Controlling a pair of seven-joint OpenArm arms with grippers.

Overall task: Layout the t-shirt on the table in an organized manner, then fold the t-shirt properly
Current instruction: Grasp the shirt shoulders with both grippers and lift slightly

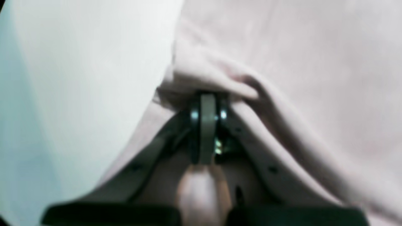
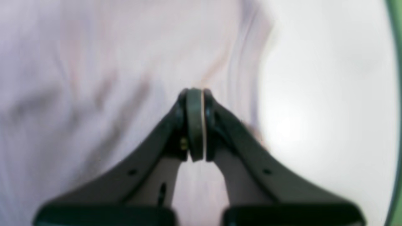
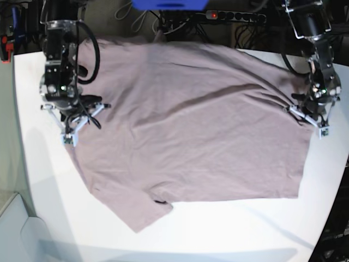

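Note:
The dusty mauve t-shirt lies spread over the white table, lightly wrinkled, with one sleeve pointing to the front left. My left gripper is at the shirt's right edge. In the left wrist view it is shut on a bunched fold of the t-shirt, beside bare table. My right gripper is at the shirt's left edge. In the right wrist view it is shut with a thin strip of cloth between the pads, over the t-shirt and near bare table.
Behind the table's far edge lie a black power strip with a red switch, several cables and a blue object. The table's right rim runs close to my left arm. A green strip borders the right wrist view.

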